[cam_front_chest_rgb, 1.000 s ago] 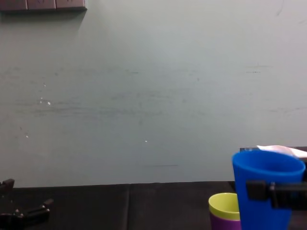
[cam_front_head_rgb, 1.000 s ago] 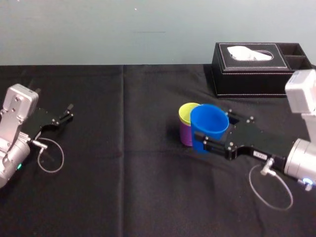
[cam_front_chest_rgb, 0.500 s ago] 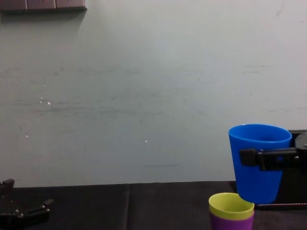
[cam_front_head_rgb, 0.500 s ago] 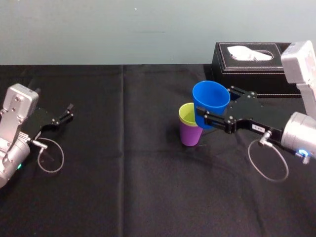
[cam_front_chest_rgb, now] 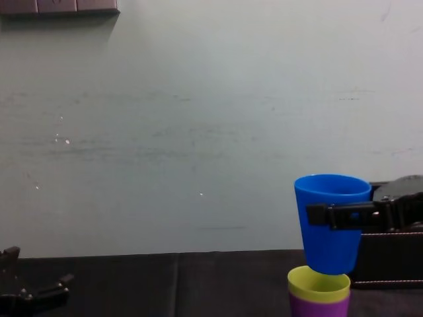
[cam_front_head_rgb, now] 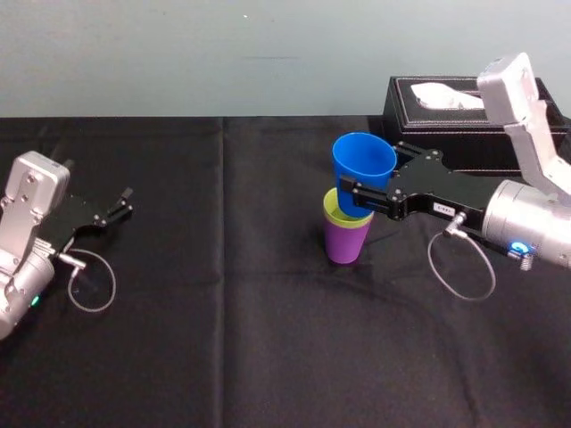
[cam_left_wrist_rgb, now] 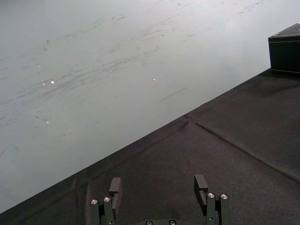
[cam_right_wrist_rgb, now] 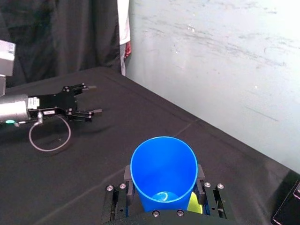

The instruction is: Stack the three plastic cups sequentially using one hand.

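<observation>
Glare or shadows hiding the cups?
Head view: no glare on blue cup, yellow-green cup or purple cup; right gripper and left gripper low-contrast on black cloth. Chest view: blue cup clear against pale wall. Right wrist view: small bright patch inside it.

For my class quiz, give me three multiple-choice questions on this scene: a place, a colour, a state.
1. Where is the blue cup? A. on the table B. held over the other two C. on the box
2. The lowest cup is: A. purple B. blue C. yellow-green
3. The left jaws are: A. shut on a cup B. open, empty C. shut on a cable
Answers: 1 B, the right jaws hold it just above the yellow-green cup; 2 A, the purple cup sits lowest; 3 B, nothing lies between them.
</observation>
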